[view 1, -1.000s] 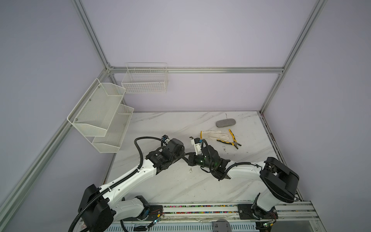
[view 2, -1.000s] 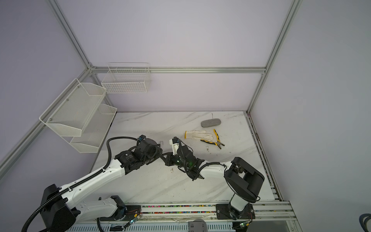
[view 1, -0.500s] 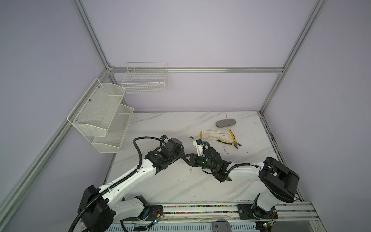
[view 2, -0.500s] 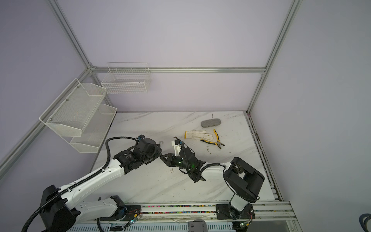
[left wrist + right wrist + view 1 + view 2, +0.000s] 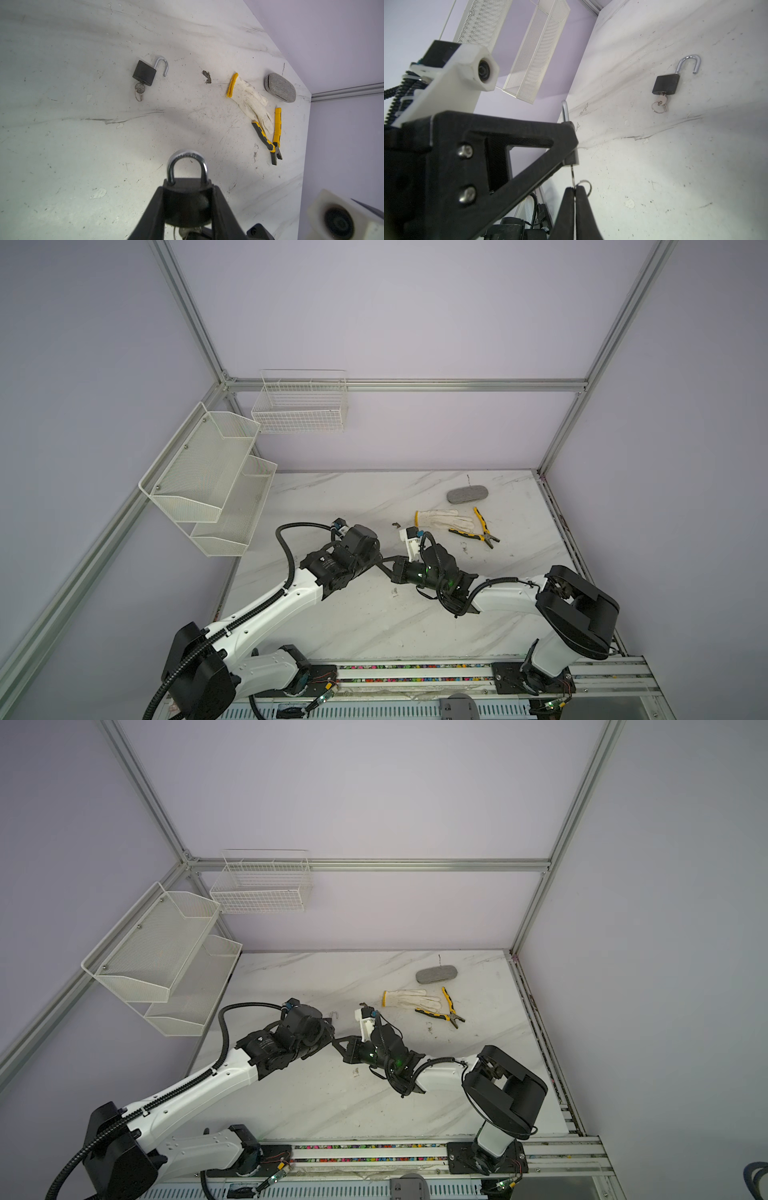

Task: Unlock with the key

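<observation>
My left gripper is shut on the body of a black padlock. The padlock's silver shackle is closed and points away from the wrist. In the right wrist view the key runs edge-on from the padlock's base into my right gripper, which is shut on it. The key ring sticks out beside the fingertips. In both top views the two grippers meet above the table's middle, the left gripper against the right gripper.
A second black padlock lies on the marble table with its shackle swung open and a key in it. At the far right lie a white glove, yellow pliers and a grey case. Mesh shelves and a wire basket hang on the left walls.
The right wrist has shifted slightly at the padlock. The left arm has held still with the padlock in its grip.
</observation>
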Robot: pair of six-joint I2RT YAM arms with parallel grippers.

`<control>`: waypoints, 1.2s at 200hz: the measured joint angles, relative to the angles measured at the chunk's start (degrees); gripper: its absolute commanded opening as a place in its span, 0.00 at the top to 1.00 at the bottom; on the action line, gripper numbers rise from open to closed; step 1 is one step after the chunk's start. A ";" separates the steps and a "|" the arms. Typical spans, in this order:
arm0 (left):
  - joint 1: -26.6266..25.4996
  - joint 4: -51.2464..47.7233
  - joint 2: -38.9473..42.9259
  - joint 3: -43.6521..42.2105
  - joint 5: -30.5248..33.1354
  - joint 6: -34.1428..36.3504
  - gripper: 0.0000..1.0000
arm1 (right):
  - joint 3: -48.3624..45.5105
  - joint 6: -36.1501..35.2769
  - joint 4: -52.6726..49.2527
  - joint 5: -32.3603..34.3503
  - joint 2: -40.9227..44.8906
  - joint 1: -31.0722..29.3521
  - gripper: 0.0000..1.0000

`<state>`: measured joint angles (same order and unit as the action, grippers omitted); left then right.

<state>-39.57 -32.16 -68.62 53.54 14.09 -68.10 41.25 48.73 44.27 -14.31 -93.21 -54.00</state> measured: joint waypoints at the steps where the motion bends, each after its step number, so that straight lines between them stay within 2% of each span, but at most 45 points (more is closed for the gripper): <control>1: 0.02 0.02 0.00 0.00 0.00 0.02 1.00 | 0.00 0.02 0.02 0.00 0.00 0.00 0.98; 68: 0.39 1.29 -1.66 0.04 -2.95 1.70 1.00 | 0.39 -3.26 -0.83 2.05 -0.04 0.00 1.00; 154: -0.24 1.81 -1.46 0.07 0.59 3.21 1.00 | 1.40 -4.83 -1.77 1.99 -0.44 -0.07 1.00; 198: -0.33 3.26 -0.70 0.20 -0.04 3.30 1.00 | 0.46 -5.40 -4.59 1.99 3.15 -0.07 0.86; 240: -0.17 3.19 -0.17 0.20 1.55 3.39 1.00 | -0.55 -2.71 -4.83 1.92 7.74 -0.04 0.76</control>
<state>-39.75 -28.97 -68.79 53.74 15.64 -64.71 40.71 46.02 39.44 -12.38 -85.47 -54.04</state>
